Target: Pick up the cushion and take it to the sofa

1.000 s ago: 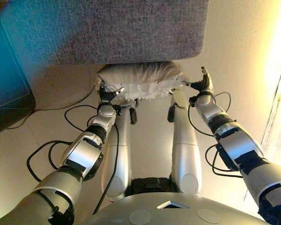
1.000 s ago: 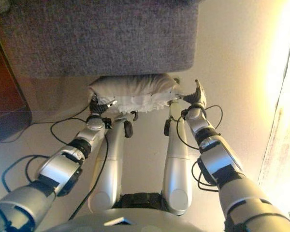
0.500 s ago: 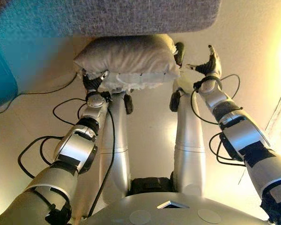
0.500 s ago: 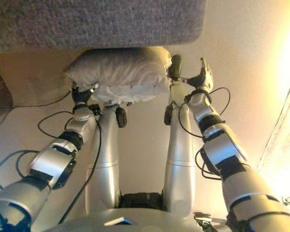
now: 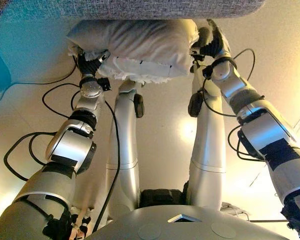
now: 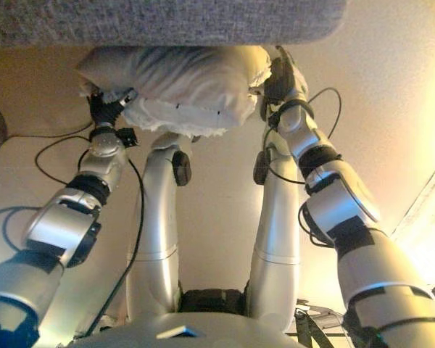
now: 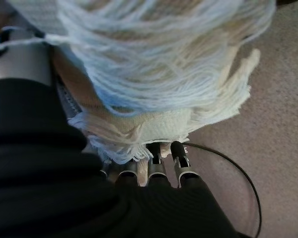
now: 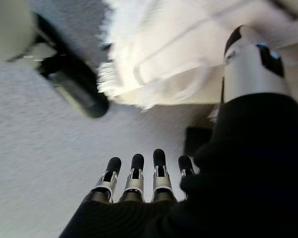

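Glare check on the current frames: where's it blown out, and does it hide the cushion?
Right eye view: strong glare on the floor along the right edge, clear of the cushion, which reads fine. Left eye view: a small bright spot on the floor, also clear of it. Right wrist view: the cushion is nearly washed out white.

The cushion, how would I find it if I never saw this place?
Look for the big grey sofa along the top of the head views. Right below its edge, between the robot's left hand and right hand, is the cushion. It is the only puffy cream-white thing, with a fringed edge.
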